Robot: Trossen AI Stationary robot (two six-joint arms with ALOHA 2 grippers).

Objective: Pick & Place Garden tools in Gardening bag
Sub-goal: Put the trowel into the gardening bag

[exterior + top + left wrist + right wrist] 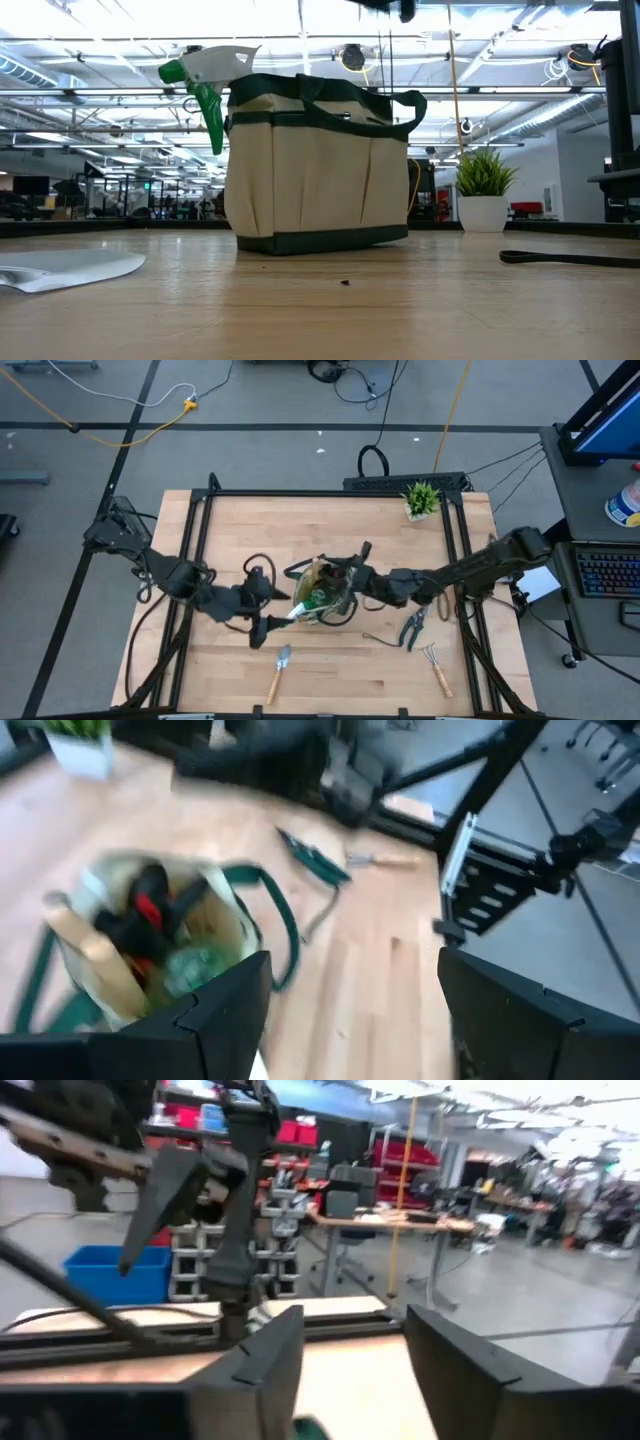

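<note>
My left gripper [350, 1010] hangs above the gardening bag [322, 592], fingers [215, 1010] spread wide and empty. The bag's open mouth lies just ahead of them and to one side. My right gripper [345, 1365] sits at the bag's opposite rim. Its fingers [265, 1365] stand parted with nothing between them in the right wrist view.

Contents: the spray bottle [205, 85] is in the bag but leans over one end, nozzle and trigger well outside the rim. A wooden handle [85, 955] and a red-and-black item [145, 915] sit inside. On the surface, beyond my right fingers and away from the bag, lie the pruning shears [413, 627] and a fork-rake [435, 665]. A trowel [278, 670] lies apart from my left fingers.

Risks, as I judge them:
- The bag is soft. Either gripper nudging its rim could tip it or drag it, spilling the overhanging bottle.
- The loop handle [275, 920] sticks out in the air from the bag's rim. A finger passing close could hook it and pull the bag along.
- The two arms are close together over the bag, so a sideways move by either could strike the other.
- The bag is crowded, and a long tool dropped in may catch on the bottle and stand proud or fall out.
- The potted plant [421, 500] stands well clear and is unlikely to be disturbed.
</note>
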